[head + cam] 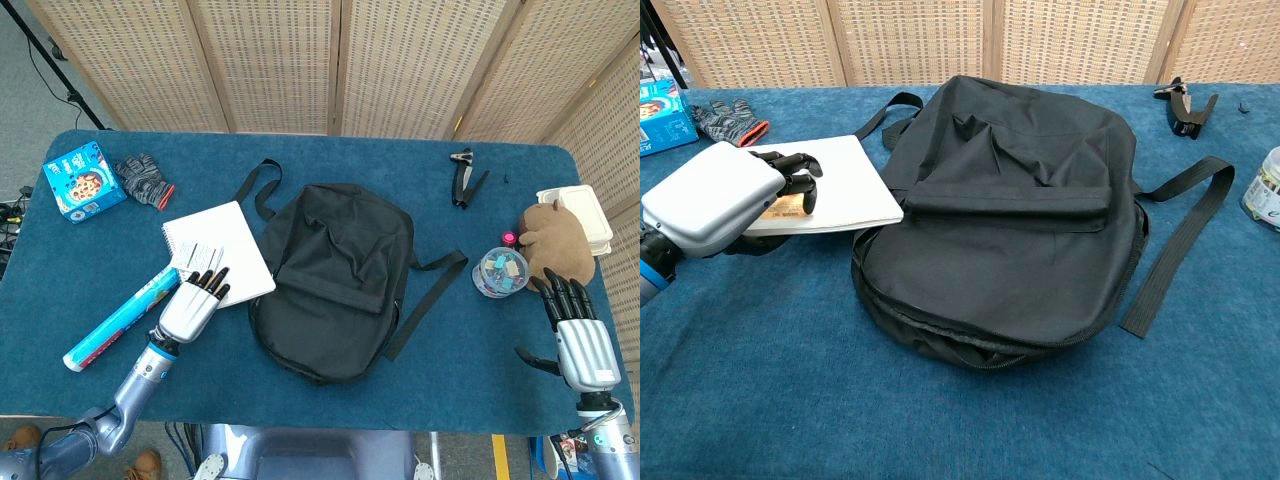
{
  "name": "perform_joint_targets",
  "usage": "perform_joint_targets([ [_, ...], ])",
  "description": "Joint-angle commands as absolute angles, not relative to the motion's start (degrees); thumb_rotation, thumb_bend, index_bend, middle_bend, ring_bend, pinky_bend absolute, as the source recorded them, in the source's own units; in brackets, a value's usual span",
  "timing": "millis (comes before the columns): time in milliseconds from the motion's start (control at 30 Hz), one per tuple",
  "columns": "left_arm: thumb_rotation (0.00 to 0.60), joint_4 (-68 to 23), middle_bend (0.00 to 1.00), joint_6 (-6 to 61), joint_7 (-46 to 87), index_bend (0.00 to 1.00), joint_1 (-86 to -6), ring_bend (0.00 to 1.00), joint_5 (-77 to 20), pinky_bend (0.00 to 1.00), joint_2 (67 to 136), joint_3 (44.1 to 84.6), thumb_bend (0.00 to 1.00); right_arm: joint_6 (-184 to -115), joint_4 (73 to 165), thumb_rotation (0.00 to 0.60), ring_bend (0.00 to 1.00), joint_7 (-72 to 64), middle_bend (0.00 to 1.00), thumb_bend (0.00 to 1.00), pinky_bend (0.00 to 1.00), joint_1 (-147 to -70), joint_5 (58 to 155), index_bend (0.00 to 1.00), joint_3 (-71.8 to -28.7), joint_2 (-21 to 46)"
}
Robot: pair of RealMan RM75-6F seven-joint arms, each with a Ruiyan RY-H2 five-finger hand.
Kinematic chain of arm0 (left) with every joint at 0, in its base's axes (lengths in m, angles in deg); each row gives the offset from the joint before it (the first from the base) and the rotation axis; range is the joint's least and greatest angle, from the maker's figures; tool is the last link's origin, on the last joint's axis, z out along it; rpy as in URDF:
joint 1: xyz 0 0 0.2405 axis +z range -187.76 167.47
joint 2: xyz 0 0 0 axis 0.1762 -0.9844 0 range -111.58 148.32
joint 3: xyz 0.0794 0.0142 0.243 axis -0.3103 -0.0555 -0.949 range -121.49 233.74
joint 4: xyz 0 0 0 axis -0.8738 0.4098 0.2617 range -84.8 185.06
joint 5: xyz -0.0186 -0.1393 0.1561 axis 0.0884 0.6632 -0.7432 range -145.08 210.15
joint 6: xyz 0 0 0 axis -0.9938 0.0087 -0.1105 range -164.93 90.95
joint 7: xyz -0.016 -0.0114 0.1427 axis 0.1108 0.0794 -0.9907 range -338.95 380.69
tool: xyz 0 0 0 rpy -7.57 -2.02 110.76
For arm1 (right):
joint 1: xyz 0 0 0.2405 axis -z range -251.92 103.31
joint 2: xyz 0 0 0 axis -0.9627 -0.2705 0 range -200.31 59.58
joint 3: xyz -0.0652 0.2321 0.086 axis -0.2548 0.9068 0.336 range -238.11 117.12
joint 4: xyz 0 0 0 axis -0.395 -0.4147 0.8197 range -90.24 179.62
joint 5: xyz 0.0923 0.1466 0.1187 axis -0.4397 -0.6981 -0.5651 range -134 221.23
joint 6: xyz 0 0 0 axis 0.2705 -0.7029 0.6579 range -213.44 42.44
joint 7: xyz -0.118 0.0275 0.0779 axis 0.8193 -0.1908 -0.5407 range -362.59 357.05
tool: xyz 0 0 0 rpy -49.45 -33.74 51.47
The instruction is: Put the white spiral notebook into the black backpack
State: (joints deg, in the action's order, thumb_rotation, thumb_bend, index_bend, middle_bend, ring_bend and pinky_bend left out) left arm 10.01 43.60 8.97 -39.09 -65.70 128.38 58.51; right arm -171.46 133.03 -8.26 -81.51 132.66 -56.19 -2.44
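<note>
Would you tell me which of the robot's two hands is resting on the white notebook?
The left hand: its fingers lie on the white spiral notebook. The right hand hovers open by the brown plush toy.

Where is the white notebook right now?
In the head view the white spiral notebook lies on the blue table's left side, just left of the black backpack, with the left hand on its near edge.

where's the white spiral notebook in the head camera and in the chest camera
Head view: white spiral notebook lies left of centre, between the blue tube and the black backpack.
Chest view: notebook at upper left, its near corner under the left hand.
Shared landmark: the backpack, immediately to its right in both.
</note>
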Motion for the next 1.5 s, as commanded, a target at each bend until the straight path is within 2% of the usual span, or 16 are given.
perform_joint_targets([
  [33,0.600,10.9,0.40,44.4,9.6,0.60,-39.1,0.47,-65.4,0.63,128.7,58.6,0.41,-171.4,133.1,0.600,0.00,-8.3,0.00,0.00,0.00,-81.5,132.5,0.00,-56.2,-2.5],
  [167,0.600,12.2,0.48,46.1,11.2,0.69,-38.7,0.53,-65.1,0.68,128.7,58.7,0.43,-171.3,133.1,0.600,0.00,-8.3,0.00,0.00,0.00,-81.5,132.5,0.00,-56.2,-2.5],
  [267,0.600,12.9,0.51,48.5,13.3,0.72,-38.5,0.55,-65.3,0.69,128.1,58.7,0.45,-170.9,133.1,0.600,0.00,-8.1,0.00,0.00,0.00,-81.6,132.5,0.00,-56.4,-2.4],
  [633,0.600,9.7,0.52,53.7,19.6,0.73,-39.2,0.56,-63.6,0.69,120.8,61.5,0.45,-168.5,134.0,0.600,0.00,-8.8,0.00,0.00,0.00,-83.2,136.0,0.00,-58.2,-4.2],
  [900,0.600,3.2,0.52,52.6,18.6,0.74,-41.3,0.56,-62.1,0.69,115.1,63.9,0.45,-163.8,138.4,0.600,0.00,-15.2,0.00,0.00,0.00,-88.2,143.8,0.00,-60.8,-9.0],
  [1067,0.600,-1.2,0.52,50.4,16.4,0.74,-42.8,0.56,-61.1,0.69,111.6,65.1,0.45,-157.8,140.8,0.600,0.00,-23.4,0.00,0.00,0.00,-94.1,149.2,0.00,-62.7,-10.5],
  [1267,0.600,-5.5,0.52,48.9,13.4,0.74,-44.2,0.57,-60.7,0.69,109.0,65.9,0.45,-151.6,141.2,0.600,0.00,-23.0,0.00,0.00,0.00,-99.8,151.3,0.00,-62.3,-8.5],
  [1500,0.600,-8.6,0.53,47.3,11.8,0.74,-45.3,0.57,-59.4,0.69,107.9,66.9,0.45,-145.7,138.4,0.600,0.00,-20.2,0.01,0.00,0.00,-105.2,151.5,0.05,-61.2,-1.9],
])
